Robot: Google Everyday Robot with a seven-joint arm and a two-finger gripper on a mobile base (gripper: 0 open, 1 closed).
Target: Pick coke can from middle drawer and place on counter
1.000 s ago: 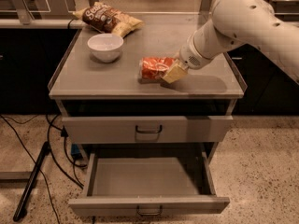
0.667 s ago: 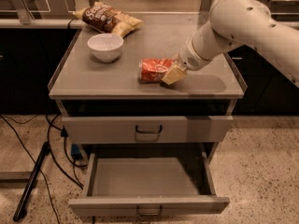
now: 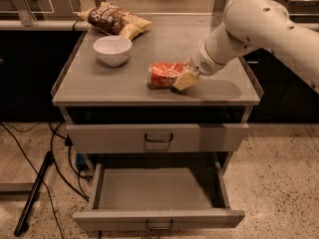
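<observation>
The coke can lies on its side on the counter, right of centre near the front edge. My gripper reaches in from the right and is opening at the can's right end, with a tan finger across it. The white arm runs up to the upper right. The middle drawer stands pulled open below, with a bare grey floor and nothing in it.
A white bowl stands on the counter left of the can. A brown-and-yellow chip bag lies at the back left. A shut drawer front sits above the open drawer. Black cables trail on the floor at left.
</observation>
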